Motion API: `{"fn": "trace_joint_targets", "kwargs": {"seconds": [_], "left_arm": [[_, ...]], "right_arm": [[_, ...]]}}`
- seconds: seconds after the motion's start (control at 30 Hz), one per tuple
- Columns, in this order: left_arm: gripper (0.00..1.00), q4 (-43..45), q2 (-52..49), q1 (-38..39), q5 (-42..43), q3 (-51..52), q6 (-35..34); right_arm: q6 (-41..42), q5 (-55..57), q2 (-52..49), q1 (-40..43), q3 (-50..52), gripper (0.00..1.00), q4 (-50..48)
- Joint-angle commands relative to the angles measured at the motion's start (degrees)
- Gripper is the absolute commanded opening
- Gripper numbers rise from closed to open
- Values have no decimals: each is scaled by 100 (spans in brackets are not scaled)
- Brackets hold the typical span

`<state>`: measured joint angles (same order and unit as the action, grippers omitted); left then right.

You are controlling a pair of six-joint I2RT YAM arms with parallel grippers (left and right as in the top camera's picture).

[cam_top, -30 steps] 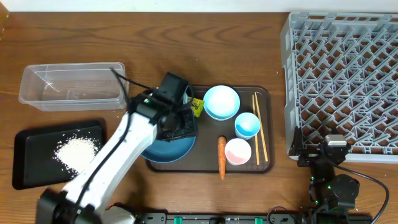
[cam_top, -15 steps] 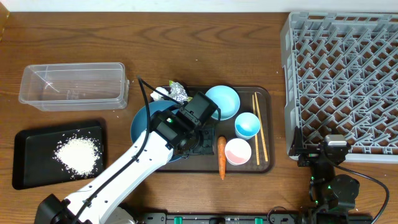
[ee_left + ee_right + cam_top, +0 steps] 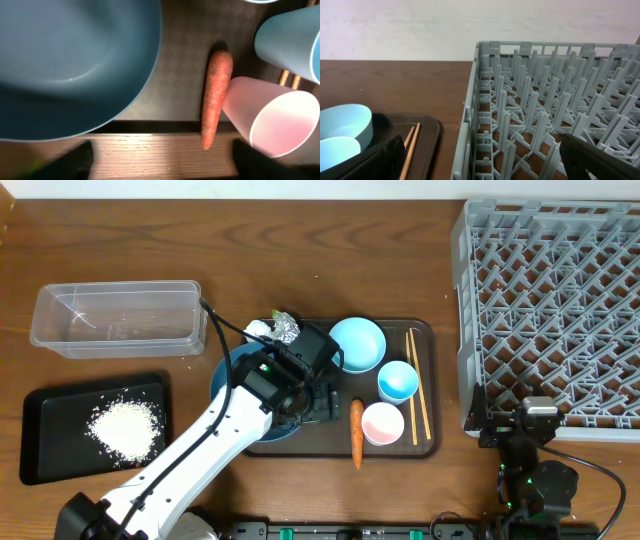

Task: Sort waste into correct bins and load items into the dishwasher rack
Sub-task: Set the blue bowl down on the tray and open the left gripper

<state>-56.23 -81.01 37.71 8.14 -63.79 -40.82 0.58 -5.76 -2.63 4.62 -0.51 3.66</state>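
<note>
I find the left claw [image 3: 162, 157] spread and empty beside the small orange carrot [image 3: 216, 95] and large dark-blue bowl [image 3: 75, 65]; right claw [image 3: 487, 160] likewise spread.

A staged robot test bench, dressed as a dishwashing station, is suggested rather than a lived-in kitchen. A wood-grain worktop [image 3: 400, 260] is backed along its far edge by a bare white wall [image 3: 420, 25]. A grey dishwasher rack [image 3: 550, 300] is set at the far right corner, a brown tray [image 3: 395, 452] is laid mid-worktop, and a white robot arm [image 3: 200, 450] is mounted at the near edge.
</note>
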Motion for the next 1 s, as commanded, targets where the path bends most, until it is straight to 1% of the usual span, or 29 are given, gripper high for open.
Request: {"fn": "trace_joint_targets", "kwargs": {"seconds": [0.0, 0.1, 0.2, 0.33, 0.43, 0.57, 0.63, 0.97], "left_arm": [[99, -33, -31, -15, -175, -94, 0], [99, -37, -9, -101, -605, -96, 376], [100, -181, 122, -450, -931, -107, 365], [98, -315, 472, -1307, -901, -107, 155], [98, -339, 769, -2028, -863, -107, 153], [98, -343, 1016, -2638, -859, -107, 151], [98, -374, 1067, -2769, -859, -105, 151], [98, -553, 1060, -2771, -855, -105, 151]], "right_arm": [[-44, -7, -13, -31, 20, 99, 4], [-44, -7, -13, -31, 20, 99, 4], [-44, -7, -13, -31, 20, 99, 4], [-44, -7, -13, -31, 20, 99, 2], [-44, -7, -13, -31, 20, 99, 4], [-44, -7, -13, -31, 20, 99, 2], [-44, -7, -13, -31, 20, 99, 4], [-44, -7, -13, -31, 20, 99, 4]]}}
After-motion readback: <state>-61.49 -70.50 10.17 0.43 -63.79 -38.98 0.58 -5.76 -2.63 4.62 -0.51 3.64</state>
